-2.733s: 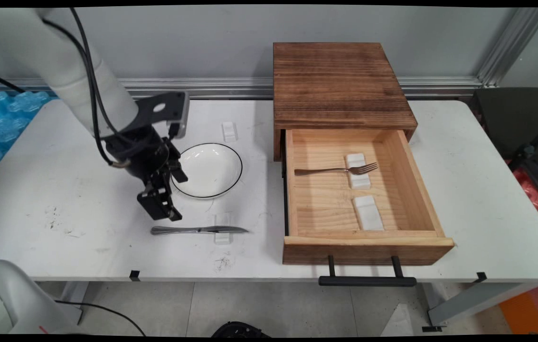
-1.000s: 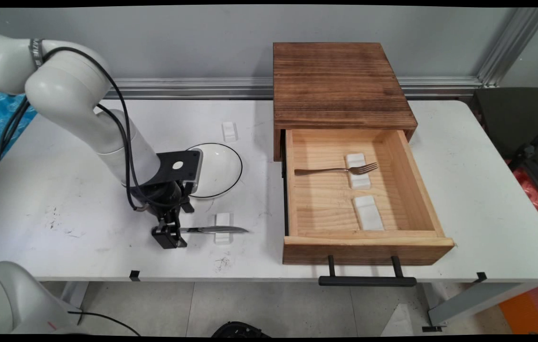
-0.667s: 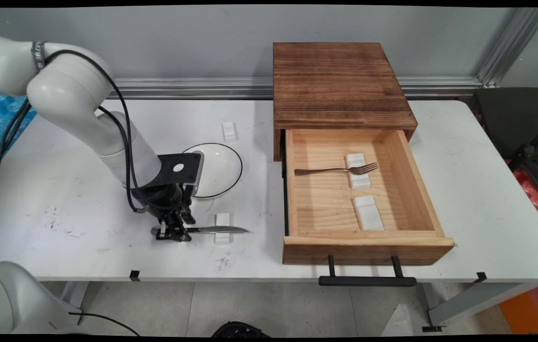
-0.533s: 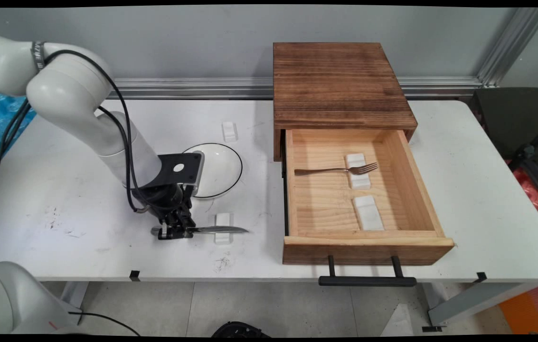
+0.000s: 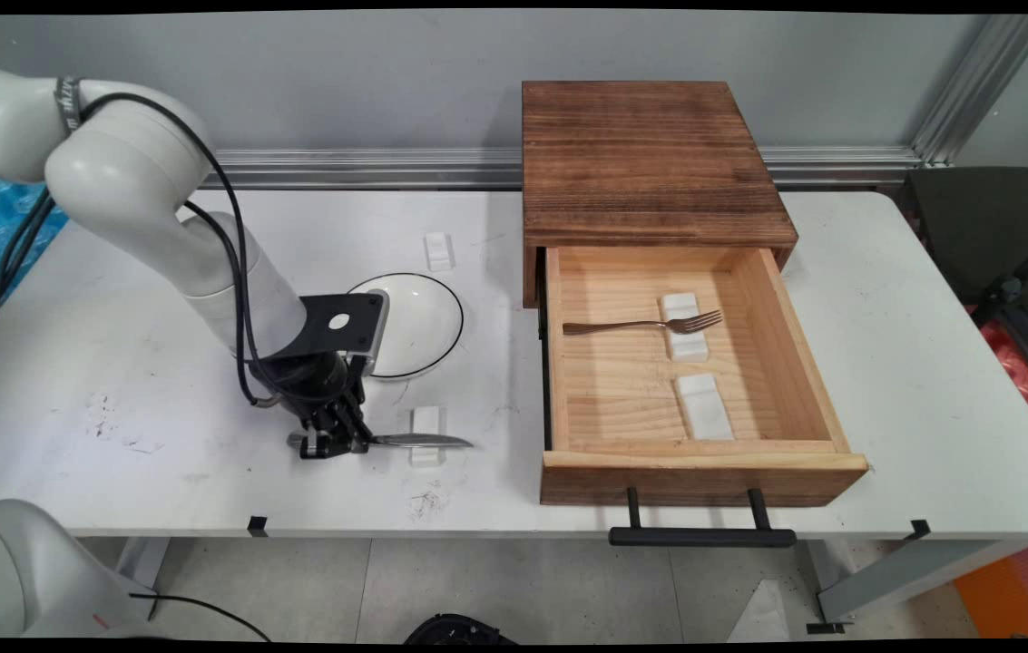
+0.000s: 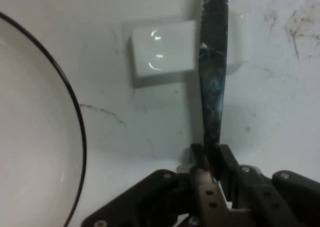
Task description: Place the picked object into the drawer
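Note:
A metal knife [image 5: 423,441] lies on the white table in front of the plate, its blade across a small white rest [image 5: 426,423]. My gripper [image 5: 332,442] is down at the knife's handle and is shut on it. In the hand view the knife [image 6: 214,82] runs straight up from between the two fingers [image 6: 200,159], over the white rest [image 6: 162,52]. The white plate with a black rim [image 5: 414,322] sits just behind the gripper, and its edge [image 6: 80,137] shows at the left of the hand view.
A dark wooden box [image 5: 650,163] stands at the back right with its pale drawer [image 5: 704,458] pulled open. Inside lie a fork [image 5: 641,324] on a white rest and a second white rest [image 5: 704,406]. Another white rest [image 5: 437,250] sits behind the plate.
The gripper came down from beside the plate to the knife's handle and went from open to shut on it. The knife has barely shifted.

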